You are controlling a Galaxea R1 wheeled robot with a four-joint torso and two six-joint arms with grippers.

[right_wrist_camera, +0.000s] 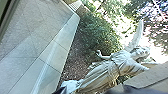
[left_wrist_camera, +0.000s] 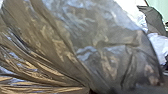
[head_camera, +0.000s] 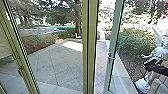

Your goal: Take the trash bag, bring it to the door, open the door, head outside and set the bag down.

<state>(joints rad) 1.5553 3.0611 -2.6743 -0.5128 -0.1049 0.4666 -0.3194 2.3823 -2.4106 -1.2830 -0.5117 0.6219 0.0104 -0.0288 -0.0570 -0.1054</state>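
At the right edge of the head view my right gripper (head_camera: 151, 65) is a dark shape in front of the statue, to the right of the door's handle (head_camera: 111, 58) and apart from it. The glass door (head_camera: 113, 47) with the green frame stands ajar, with a strip of outside between it and the thick post. The grey, shiny trash bag (left_wrist_camera: 107, 47) is very close in the left wrist view. Its folds draw together at one point, where my left gripper (left_wrist_camera: 89, 90) is shut on it; the grip itself is mostly hidden.
A pale winged statue (head_camera: 156, 56) stands on the right, by a bush (head_camera: 133, 40). Paving (head_camera: 57, 60) lies beyond the glass. The thick door post (head_camera: 89, 47) rises in the middle, and another slanted frame (head_camera: 18, 57) stands on the left.
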